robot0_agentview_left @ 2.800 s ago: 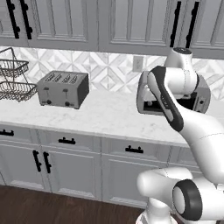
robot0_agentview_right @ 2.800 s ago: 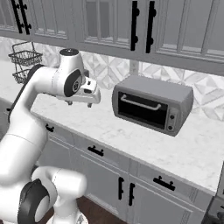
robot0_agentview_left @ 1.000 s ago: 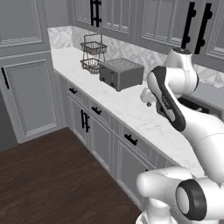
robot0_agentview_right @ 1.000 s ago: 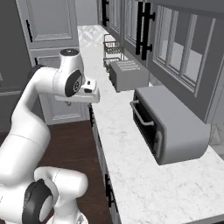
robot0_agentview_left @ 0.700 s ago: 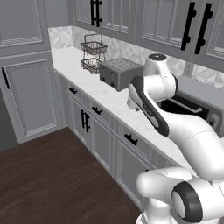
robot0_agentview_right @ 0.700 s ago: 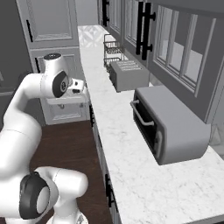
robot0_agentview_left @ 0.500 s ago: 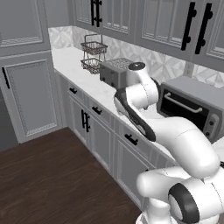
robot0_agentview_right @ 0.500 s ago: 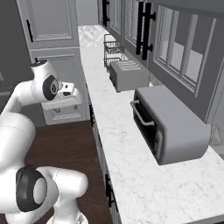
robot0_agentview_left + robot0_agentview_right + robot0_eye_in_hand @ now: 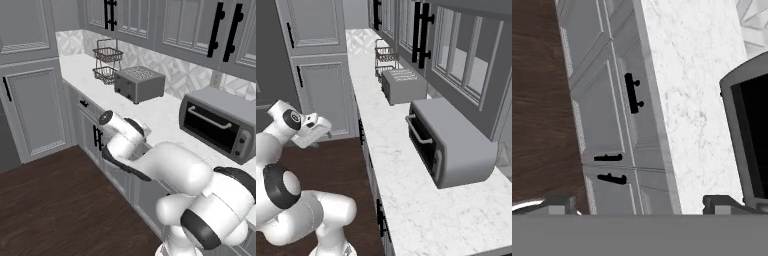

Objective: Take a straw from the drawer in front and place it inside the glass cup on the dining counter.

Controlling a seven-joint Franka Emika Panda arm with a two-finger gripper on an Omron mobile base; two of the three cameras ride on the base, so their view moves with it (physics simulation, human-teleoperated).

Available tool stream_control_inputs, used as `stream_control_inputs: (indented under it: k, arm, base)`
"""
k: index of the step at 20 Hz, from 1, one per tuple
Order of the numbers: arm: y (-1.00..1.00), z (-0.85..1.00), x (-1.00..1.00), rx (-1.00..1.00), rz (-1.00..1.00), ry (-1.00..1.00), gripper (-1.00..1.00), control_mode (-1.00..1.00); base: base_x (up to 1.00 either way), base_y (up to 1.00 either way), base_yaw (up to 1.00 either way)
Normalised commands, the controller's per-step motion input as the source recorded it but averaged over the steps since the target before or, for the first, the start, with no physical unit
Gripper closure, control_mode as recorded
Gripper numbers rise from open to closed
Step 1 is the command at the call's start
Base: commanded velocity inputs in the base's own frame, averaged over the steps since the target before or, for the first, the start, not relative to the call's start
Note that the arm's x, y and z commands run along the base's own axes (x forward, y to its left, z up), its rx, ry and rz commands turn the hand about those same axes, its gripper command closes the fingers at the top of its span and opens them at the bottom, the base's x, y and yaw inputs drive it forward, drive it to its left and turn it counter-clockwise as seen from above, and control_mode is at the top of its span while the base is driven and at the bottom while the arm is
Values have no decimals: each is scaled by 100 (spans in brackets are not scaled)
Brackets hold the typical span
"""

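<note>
My gripper (image 9: 643, 205) is open, its two dark fingertips (image 9: 559, 202) far apart with nothing between them. It hangs low in front of the grey cabinet fronts, left of the worktop edge (image 9: 326, 131). In the hand view, a grey panelled drawer (image 9: 619, 95) with a short black bar handle lies ahead, shut. That view is rolled, so the cabinet row runs top to bottom. The straw, the glass cup and the dining counter are out of view.
The marble worktop (image 9: 160, 112) carries a toaster (image 9: 139, 83), a toaster oven (image 9: 217, 122) and a wire basket (image 9: 107, 65). A tall grey cabinet (image 9: 35, 110) closes the left end. Dark wood floor (image 9: 55, 200) lies open before the cabinets. Two door handles (image 9: 609, 167) sit below the drawer.
The arm has swung from above the worktop down and left to the cabinet fronts. The gripper stayed open. Earlier the base turned, shifting both base views.
</note>
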Motion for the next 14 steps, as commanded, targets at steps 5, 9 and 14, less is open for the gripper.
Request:
stream_control_inputs:
  k: [5,9,14]
  arm:
    - [14,-66,35,-39,-8,1,-100,-100]
    - [-7,-56,48,-32,-9,0,-100,-100]
    - [-26,-57,45,-22,-9,0,-100,-100]
  base:
    - [0,0,0]
    - [0,0,0]
    - [0,0,0]
